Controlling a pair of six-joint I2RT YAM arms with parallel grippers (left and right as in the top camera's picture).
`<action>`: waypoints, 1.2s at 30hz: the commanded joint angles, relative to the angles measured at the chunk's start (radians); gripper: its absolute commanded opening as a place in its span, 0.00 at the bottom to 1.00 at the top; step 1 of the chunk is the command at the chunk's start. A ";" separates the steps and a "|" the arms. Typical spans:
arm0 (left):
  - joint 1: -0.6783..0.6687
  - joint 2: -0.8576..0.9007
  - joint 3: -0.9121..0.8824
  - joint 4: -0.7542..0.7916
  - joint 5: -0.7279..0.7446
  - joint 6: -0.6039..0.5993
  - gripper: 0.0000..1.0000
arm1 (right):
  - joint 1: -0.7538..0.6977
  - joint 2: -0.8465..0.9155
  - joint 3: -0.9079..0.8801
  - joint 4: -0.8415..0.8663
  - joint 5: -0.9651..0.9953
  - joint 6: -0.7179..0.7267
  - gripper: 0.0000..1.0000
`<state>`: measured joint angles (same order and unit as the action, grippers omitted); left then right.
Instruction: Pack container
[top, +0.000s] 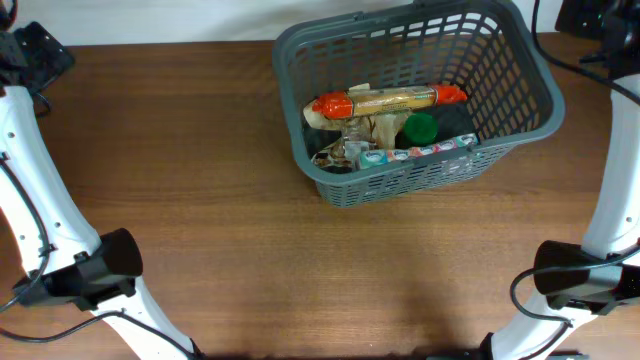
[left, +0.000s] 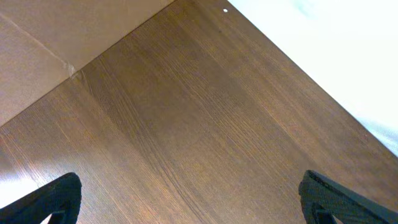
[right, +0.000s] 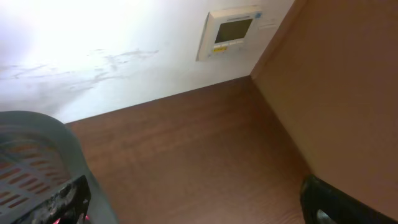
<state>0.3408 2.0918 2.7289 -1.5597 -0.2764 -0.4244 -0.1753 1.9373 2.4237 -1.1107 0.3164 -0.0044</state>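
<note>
The container (top: 510, 135), a large dark grey slotted basket, stands at the back right of the wooden table. In it lie a long orange-ended packet (top: 390, 100), a green round thing (top: 420, 127) and several small wrapped items. Its rim also shows at the left edge of the right wrist view (right: 37, 134). My left gripper (left: 193, 199) is open and empty over bare table at the far back left. My right gripper (right: 199, 202) is open and empty over the table's back right corner, just right of the container.
The white arms run along both sides of the table (top: 200, 200), with their bases at the front corners. A wall panel (right: 230, 34) hangs on the white wall behind the table. A brown board (right: 348, 81) borders the right edge.
</note>
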 joint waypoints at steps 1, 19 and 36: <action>0.002 -0.026 0.013 0.002 0.000 -0.013 0.99 | -0.002 -0.018 0.017 -0.001 0.009 -0.007 0.99; 0.002 -0.026 0.013 0.002 0.000 -0.013 0.99 | 0.014 -0.357 0.017 -0.001 0.009 -0.007 0.99; 0.002 -0.026 0.013 0.002 0.000 -0.013 0.99 | 0.269 -0.703 -0.085 -0.003 -0.009 -0.007 0.99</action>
<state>0.3408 2.0918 2.7289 -1.5597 -0.2764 -0.4244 0.0826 1.2888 2.3932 -1.1145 0.3199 -0.0078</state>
